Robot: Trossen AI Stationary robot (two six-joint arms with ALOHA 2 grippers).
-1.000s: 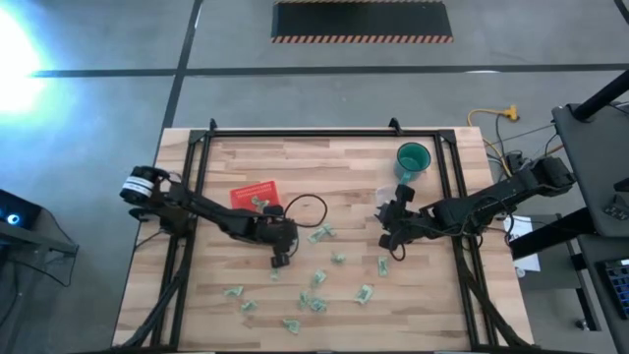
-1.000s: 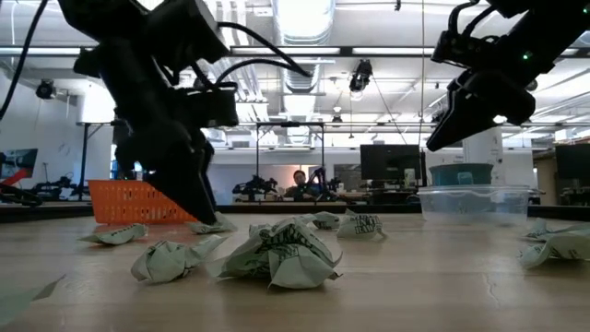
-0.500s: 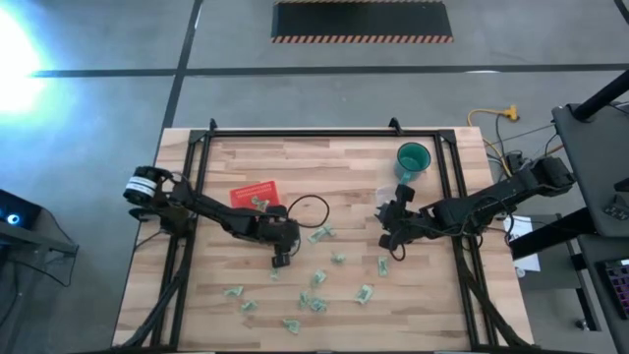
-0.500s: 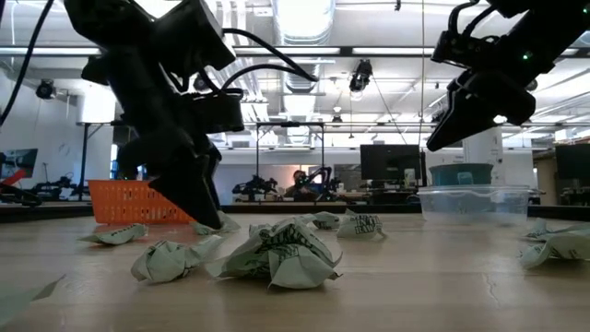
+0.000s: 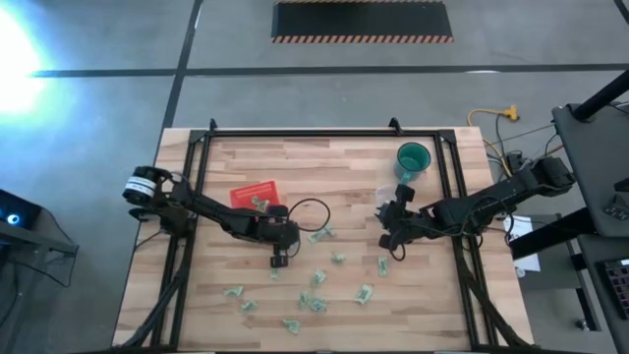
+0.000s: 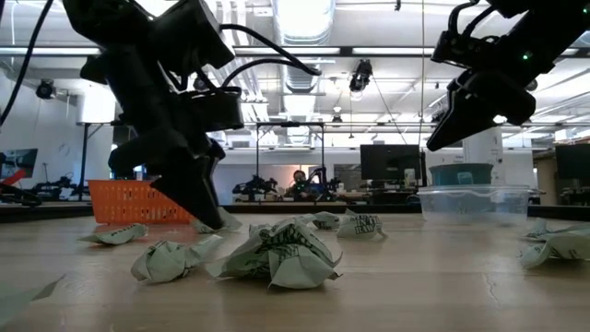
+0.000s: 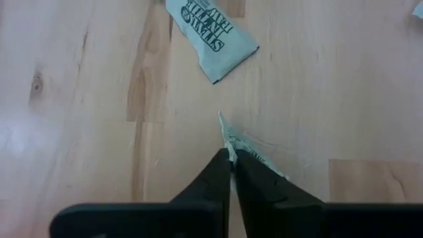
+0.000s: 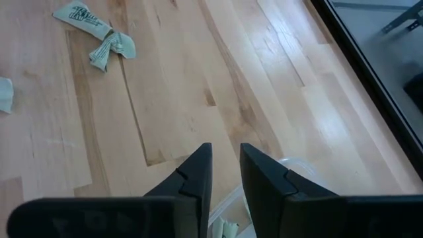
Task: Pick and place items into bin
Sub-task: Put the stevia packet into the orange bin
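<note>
My left gripper [image 7: 230, 173] is clamped tight on the edge of one wrapper [image 7: 248, 149], low in the middle of its wrist view, the thin paper sticking up between the fingertips and trailing off to one side on the wood. From above this grip sits just left of the table's [image 5: 354, 165] centre. These pieces look nearly weightless, soft and crushable, so I judge a pinch on any raised crease holds, though a flat one [image 7: 210, 38] like that in the upper middle may need scooping at a corner. The rest of the wrappers [image 5: 316, 300] lie scattered across the lower middle. My right gripper [image 8: 225, 173] hangs above the clear container [image 6: 475, 201] at right, fingers narrowly apart, nothing visibly between them. The red tray [image 5: 255, 194] lies left of centre.
</note>
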